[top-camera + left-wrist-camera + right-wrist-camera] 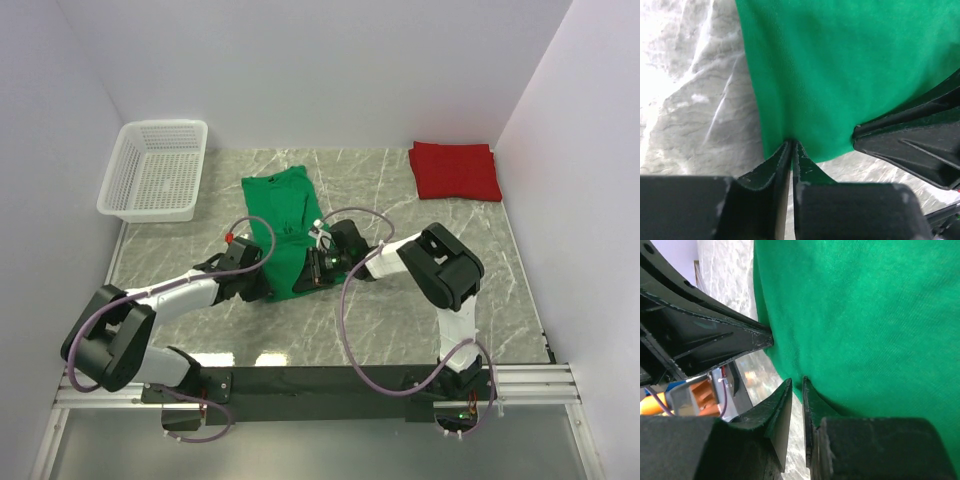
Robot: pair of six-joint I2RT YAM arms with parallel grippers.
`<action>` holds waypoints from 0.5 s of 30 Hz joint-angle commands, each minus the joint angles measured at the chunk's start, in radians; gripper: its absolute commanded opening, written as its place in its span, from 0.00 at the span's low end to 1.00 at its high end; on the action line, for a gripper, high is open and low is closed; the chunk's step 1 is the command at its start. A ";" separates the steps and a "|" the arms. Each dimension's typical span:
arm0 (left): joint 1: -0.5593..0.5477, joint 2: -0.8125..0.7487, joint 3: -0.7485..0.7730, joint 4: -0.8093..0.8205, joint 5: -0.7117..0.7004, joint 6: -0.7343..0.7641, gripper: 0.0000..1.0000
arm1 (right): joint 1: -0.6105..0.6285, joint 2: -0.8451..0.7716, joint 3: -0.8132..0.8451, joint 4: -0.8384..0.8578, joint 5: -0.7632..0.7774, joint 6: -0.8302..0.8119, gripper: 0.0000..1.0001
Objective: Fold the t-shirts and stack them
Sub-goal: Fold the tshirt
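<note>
The green t-shirt (280,215) lies folded into a long strip down the middle of the table. Both grippers meet at its near end. My left gripper (266,288) is at the left corner of that end. In the left wrist view its jaws (791,144) are pressed together on the edge of the green t-shirt (840,75). My right gripper (306,274) is partway along that end, short of the right corner. Its jaws (797,382) stand a sliver apart with the green t-shirt (865,315) against the outside of one. The red t-shirt (455,170) lies folded at the back right.
A white mesh basket (155,170) stands at the back left, partly off the marble table (400,330). White walls close in the left, back and right sides. The other gripper's black fingers (910,145) crowd the left wrist view.
</note>
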 commanded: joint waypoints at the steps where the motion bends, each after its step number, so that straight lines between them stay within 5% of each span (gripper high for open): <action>1: -0.003 0.030 -0.006 -0.044 -0.023 -0.016 0.12 | -0.033 -0.003 -0.031 0.065 0.002 -0.017 0.21; 10: -0.001 0.016 -0.023 -0.085 -0.052 -0.022 0.11 | -0.156 -0.141 -0.124 -0.019 0.011 -0.106 0.21; 15: -0.003 0.011 -0.021 -0.098 -0.056 -0.022 0.11 | -0.233 -0.099 -0.238 0.122 0.006 -0.057 0.21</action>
